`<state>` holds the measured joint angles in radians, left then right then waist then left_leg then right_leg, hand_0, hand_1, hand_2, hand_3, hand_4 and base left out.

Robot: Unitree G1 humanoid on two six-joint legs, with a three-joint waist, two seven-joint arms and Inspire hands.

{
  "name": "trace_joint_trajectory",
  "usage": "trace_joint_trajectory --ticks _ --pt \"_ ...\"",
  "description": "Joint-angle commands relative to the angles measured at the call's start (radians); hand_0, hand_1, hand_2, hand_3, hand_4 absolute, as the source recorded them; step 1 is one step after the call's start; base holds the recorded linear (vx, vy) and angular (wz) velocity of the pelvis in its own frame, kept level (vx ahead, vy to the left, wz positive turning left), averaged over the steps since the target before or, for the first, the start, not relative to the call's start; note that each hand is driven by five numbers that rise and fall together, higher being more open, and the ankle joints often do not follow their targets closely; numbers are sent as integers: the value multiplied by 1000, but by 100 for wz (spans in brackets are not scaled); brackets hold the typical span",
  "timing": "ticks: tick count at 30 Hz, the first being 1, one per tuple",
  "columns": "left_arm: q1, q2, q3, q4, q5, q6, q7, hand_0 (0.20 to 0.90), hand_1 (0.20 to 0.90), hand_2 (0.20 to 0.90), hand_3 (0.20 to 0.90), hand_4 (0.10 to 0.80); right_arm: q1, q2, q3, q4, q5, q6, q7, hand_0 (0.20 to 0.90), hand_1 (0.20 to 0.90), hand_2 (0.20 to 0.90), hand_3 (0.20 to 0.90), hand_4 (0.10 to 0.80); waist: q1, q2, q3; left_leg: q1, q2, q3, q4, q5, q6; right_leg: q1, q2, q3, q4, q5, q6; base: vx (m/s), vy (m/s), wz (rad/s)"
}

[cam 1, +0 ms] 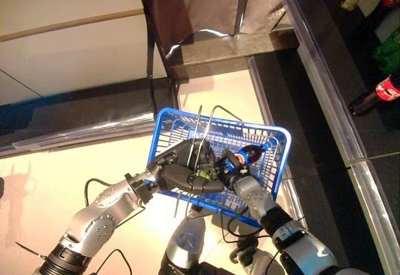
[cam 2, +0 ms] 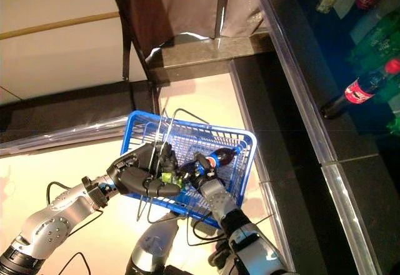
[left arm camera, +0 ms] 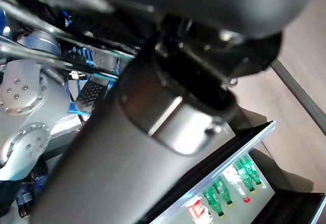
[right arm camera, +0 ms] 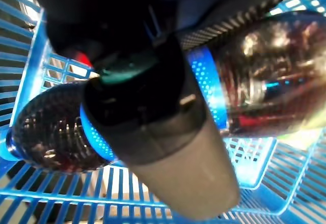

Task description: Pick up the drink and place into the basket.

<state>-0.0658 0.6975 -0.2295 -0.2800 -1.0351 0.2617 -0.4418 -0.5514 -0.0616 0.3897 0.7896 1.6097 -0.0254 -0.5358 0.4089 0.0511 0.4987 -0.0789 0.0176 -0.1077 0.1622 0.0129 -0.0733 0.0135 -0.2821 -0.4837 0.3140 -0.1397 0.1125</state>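
The left hand (cam 1: pixel 181 174) is clenched round the wire handles (cam 1: pixel 199 139) of the blue basket (cam 1: pixel 275 162), carrying it above the floor. The right hand (cam 1: pixel 240 178) reaches over the basket's near rim, its fingers wrapped around a dark cola bottle (cam 1: pixel 249 155). The bottle lies tilted inside the basket, cap pointing away from the fingers, just beside the left hand's fingertips. More bottles (cam 1: pixel 382 90) lie on the dark shelf (cam 1: pixel 325 62) well apart.
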Motion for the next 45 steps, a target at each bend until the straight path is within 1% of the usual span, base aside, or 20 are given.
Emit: trace_joint_trajectory --ticks 1,2,3,4,9,14,15,16,20,21,23,24,25,27,28,29,33,34,39,45 --pt "-156 -96 44 -295 -222 -179 -142 300 300 300 200 100 -94 -10 -40 10 -18 14 32 300 300 300 200 100 5 33 -158 -86 -66 -45 85 2 31 43 56 -31 -54 69 -46 0 0 0" --pt "-156 -95 44 -295 -224 -180 -141 300 300 300 200 100 -94 -13 -43 16 -23 19 30 345 345 345 252 152 4 33 -157 -85 -65 -45 85 2 32 41 55 -31 -53 70 -45 0 0 0" --pt "-156 -94 42 -296 -224 -182 -139 300 300 300 200 100 -94 -17 -43 22 -28 22 25 526 526 526 464 364 4 33 -154 -85 -65 -44 84 2 33 40 55 -31 -52 71 -44 0 0 0" --pt "-158 -94 41 -297 -222 -186 -135 300 300 300 200 100 -94 -21 -43 25 -48 23 21 900 900 900 900 800 3 32 -152 -86 -64 -43 83 2 34 39 54 -31 -52 72 -44 0 0 0" --pt "-161 -97 40 -303 -216 -190 -111 300 300 300 200 100 -92 -36 -26 6 -112 23 26 900 900 900 900 800 1 29 -143 -87 -61 -38 80 2 36 32 52 -28 -49 73 -43 0 0 0" --pt "-155 -95 53 -295 -201 -191 -57 300 300 300 200 100 -71 -60 0 -76 -177 9 63 900 900 900 900 800 -10 19 -132 -90 -56 -30 78 3 35 22 54 -22 -46 73 -40 -7 -3 0" --pt "-149 -93 65 -289 -192 -200 -45 300 300 300 200 100 -43 -65 25 -164 -206 -8 43 900 900 900 900 800 -19 13 -129 -90 -53 -25 75 4 36 17 56 -16 -46 73 -39 -30 -14 -2" --pt "-146 -93 68 -288 -191 -202 -46 300 300 300 200 100 -36 -69 30 -187 -211 -11 39 900 900 900 900 800 -21 11 -128 -91 -52 -23 74 4 36 16 57 -15 -47 73 -39 -37 -19 -2" --pt "-111 -89 108 -286 -183 -220 -49 300 300 300 200 100 50 -105 49 -385 -294 -21 65 900 900 900 900 800 -46 -6 -116 -89 -39 -2 63 7 38 5 64 0 -49 72 -38 -29 -12 -4" --pt "-110 -90 109 -286 -181 -220 -48 300 300 300 200 100 54 -107 50 -397 -297 -19 60 900 900 900 900 800 -47 -7 -116 -89 -38 -1 62 7 38 4 64 1 -49 72 -38 -34 -6 -6" --pt "-96 -95 126 -281 -169 -230 -33 300 300 300 200 100 105 -131 50 -523 -349 -12 64 900 900 900 900 800 -67 -15 -114 -87 -31 11 56 9 39 -3 68 12 -49 70 -37 -42 4 -13" --pt "-84 -94 137 -278 -167 -243 -22 300 300 300 200 100 146 -155 50 -623 -384 -4 69 900 900 900 900 800 -82 -19 -110 -88 -28 19 54 10 39 -9 71 20 -48 70 -36 -52 10 -16" --pt "-79 -95 140 -278 -165 -247 -19 300 300 300 200 100 161 -164 51 -656 -393 1 68 900 900 900 900 800 -86 -19 -110 -88 -27 21 53 11 40 -11 72 23 -49 70 -36 -67 21 -13" --pt "-41 -104 164 -274 -143 -278 -6 300 300 300 200 100 246 -231 39 -838 -432 33 107 900 900 900 900 800 -115 -25 -106 -86 -20 39 44 14 41 -22 78 40 -50 71 -31 -72 31 -8" --pt "-37 -105 166 -273 -139 -282 -5 300 300 300 200 100 256 -239 38 -857 -434 36 110 900 900 900 900 800 -118 -25 -106 -86 -20 41 43 14 41 -23 79 42 -50 71 -31 -76 41 -21" --pt "-17 -113 178 -267 -126 -296 2 300 300 300 200 100 307 -282 21 -948 -455 63 145 900 900 900 900 800 -136 -28 -104 -84 -17 51 39 16 41 -28 82 54 -52 72 -28 -47 32 -25" --pt "30 -117 215 -258 -130 -322 11 300 300 300 200 100 405 -364 -20 -1108 -477 117 253 900 900 900 900 800 -168 -35 -106 -75 -8 75 30 17 40 -33 90 75 -57 71 -23 -40 32 -20" --pt "57 -115 237 -255 -139 -328 12 300 300 300 200 100 454 -406 -46 -1168 -481 134 319 900 900 900 900 800 -182 -40 -111 -69 -4 87 27 16 39 -32 92 84 -59 71 -20 -15 19 -16" --pt "120 -120 275 -245 -131 -337 14 300 300 300 200 100 535 -475 -99 -1267 -508 147 462 900 900 900 900 800 -209 -52 -126 -50 7 111 19 14 36 -26 100 107 -65 68 -19 -7 7 -12" --pt "162 -128 288 -212 -104 -342 72 300 300 300 200 100 565 -525 -149 -1347 -551 102 631 900 900 900 900 800 -243 -64 -159 -19 22 144 -4 16 34 -11 114 138 -87 72 -18 -1 3 -15"
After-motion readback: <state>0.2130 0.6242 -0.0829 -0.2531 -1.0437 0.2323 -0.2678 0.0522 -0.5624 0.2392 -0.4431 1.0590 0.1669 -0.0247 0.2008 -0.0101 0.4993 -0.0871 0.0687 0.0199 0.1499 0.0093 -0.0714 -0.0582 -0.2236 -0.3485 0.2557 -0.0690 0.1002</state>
